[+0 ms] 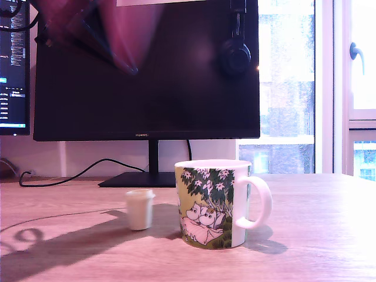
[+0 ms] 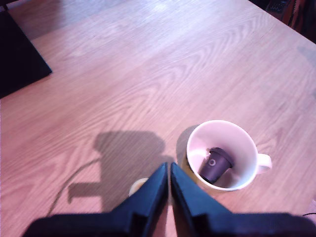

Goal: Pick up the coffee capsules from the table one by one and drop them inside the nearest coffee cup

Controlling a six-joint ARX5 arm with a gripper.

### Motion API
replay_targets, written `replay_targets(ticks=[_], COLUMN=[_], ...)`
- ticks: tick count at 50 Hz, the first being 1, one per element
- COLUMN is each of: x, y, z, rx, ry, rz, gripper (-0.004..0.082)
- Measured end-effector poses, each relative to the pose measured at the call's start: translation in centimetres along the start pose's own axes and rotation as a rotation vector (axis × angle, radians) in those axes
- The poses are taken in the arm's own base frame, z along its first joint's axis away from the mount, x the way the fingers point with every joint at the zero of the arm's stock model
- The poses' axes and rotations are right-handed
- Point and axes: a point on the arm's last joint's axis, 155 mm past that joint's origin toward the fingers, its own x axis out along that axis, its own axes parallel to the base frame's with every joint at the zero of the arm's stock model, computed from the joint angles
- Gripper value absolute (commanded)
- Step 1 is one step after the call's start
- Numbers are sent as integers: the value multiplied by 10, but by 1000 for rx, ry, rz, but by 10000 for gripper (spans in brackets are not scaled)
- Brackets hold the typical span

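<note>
One capsule (image 2: 215, 165) already lies in the cup (image 2: 223, 154); the cream one (image 1: 140, 208) stands upright on the tabletop (image 2: 148, 79) just beside it, under our closed, empty end effector (image 2: 169, 168).

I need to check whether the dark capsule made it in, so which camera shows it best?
The wrist view. It looks down into the mug, where the dark capsule lies on its side at the bottom. In the exterior view the mug's wall hides it; only the cream capsule shows there, standing beside the mug.
</note>
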Motion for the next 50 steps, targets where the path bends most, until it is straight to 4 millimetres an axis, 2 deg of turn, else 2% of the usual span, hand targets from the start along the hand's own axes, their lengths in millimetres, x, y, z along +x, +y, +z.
replay_targets(ticks=[18,29,38,44,50], x=[1,11,28,37,39], y=[-1,-10,-6,-5,-5], z=[-12,-13,-39,-50,-57], rx=[-7,20,18,24,36], ry=[45,0,11,-23,-89], rz=[-5,-29,-30,-38,-42], gripper=[-22,-22,-22,-22,-22])
